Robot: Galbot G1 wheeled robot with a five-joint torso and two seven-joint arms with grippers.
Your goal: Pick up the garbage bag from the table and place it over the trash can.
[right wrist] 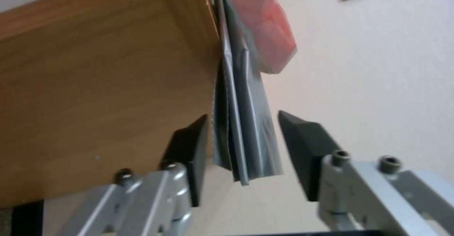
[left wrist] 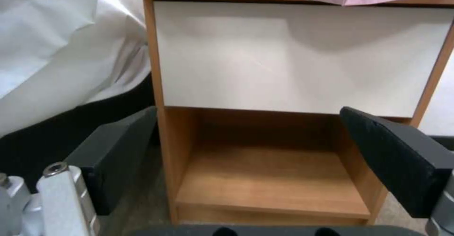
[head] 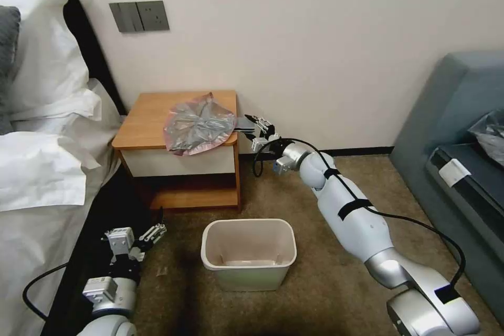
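Note:
The garbage bag (head: pixel 199 123), crumpled silvery film with pink edges, lies on the right half of the wooden table (head: pixel 149 110) and overhangs its front and right edges. My right gripper (head: pixel 250 127) is at the table's right edge. In the right wrist view this gripper (right wrist: pixel 242 117) is open, and a folded flap of the bag (right wrist: pixel 246 97) hangs between its fingers beside the table's side (right wrist: pixel 94 87). The cream trash can (head: pixel 247 273) stands on the carpet in front of the table. My left gripper (head: pixel 139 231) hovers low near the bed, open (left wrist: pixel 246 119), facing the table's drawer front (left wrist: pixel 293 55).
A bed with white linen (head: pixel 47 168) borders the table on the left. A grey sofa (head: pixel 451 115) with a dark plastic bag (head: pixel 491 134) on it stands at the right. The wall runs right behind the table. Brown carpet (head: pixel 325 278) surrounds the can.

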